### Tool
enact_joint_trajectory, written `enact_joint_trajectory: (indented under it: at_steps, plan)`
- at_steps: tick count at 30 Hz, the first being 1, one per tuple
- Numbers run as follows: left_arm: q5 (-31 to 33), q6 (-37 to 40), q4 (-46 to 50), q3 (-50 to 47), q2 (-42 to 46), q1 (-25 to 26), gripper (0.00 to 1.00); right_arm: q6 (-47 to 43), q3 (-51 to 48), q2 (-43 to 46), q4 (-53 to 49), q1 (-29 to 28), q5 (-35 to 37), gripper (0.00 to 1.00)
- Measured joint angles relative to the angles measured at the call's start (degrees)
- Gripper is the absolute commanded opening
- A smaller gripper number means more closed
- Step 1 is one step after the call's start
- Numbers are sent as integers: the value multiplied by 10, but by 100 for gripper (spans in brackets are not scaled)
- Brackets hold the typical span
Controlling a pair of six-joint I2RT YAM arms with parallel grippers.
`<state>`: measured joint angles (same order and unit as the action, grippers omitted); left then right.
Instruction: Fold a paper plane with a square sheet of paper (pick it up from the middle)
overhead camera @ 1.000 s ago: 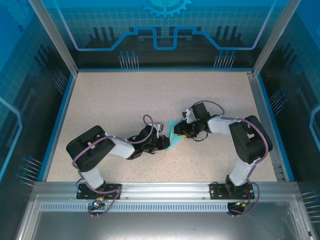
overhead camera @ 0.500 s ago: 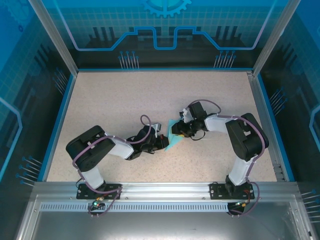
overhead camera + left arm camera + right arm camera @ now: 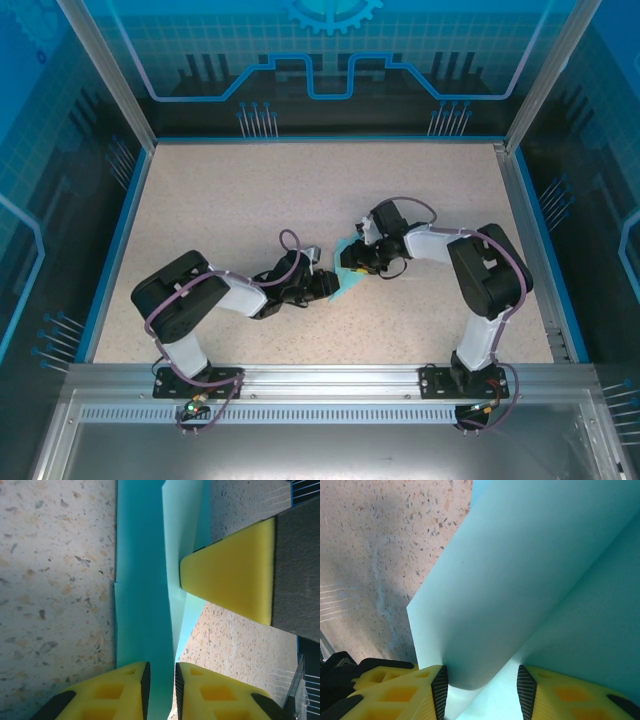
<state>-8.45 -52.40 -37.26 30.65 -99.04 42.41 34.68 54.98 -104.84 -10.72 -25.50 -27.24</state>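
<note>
The square sheet of paper (image 3: 142,595) lies creased near the middle of the speckled table (image 3: 220,200), between the two grippers. In the left wrist view we see it as a long cyan strip with a lighter flap folded over along its length, its far end cut off at the top of the frame; from above, slivers of cyan show beside the wrists and the rest is hidden under them, so we cannot make out the sheet's full outline; in the right wrist view one flap lifts off the table in a rounded curl, and the paper runs out of frame at the top and right. The left gripper (image 3: 161,680) stands over the strip's near end, its yellow fingers a narrow gap apart with cyan showing through; whether the pads touch the paper we cannot tell. The right gripper (image 3: 481,682) has its fingers spread wider, with the base of the curl sitting between them against the pad on the left of that view; whether the other pad meets the paper is hard to judge. In the left wrist view one yellow fingertip (image 3: 230,580) of the right gripper rests on the lighter flap's edge; blue printed panels (image 3: 330,60) wall the table in.
</note>
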Motion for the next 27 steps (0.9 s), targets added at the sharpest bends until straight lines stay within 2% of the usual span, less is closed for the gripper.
enact_joint_trajectory:
  at_steps: [11, 27]
  plan:
    - [2, 4, 86, 0, 61, -9, 30, 19, 33, -12, -45, -13, 31, 51]
    - [-20, 4, 69, 11, 65, -10, 25, 74, 65, -27, -88, -20, 62, 47]
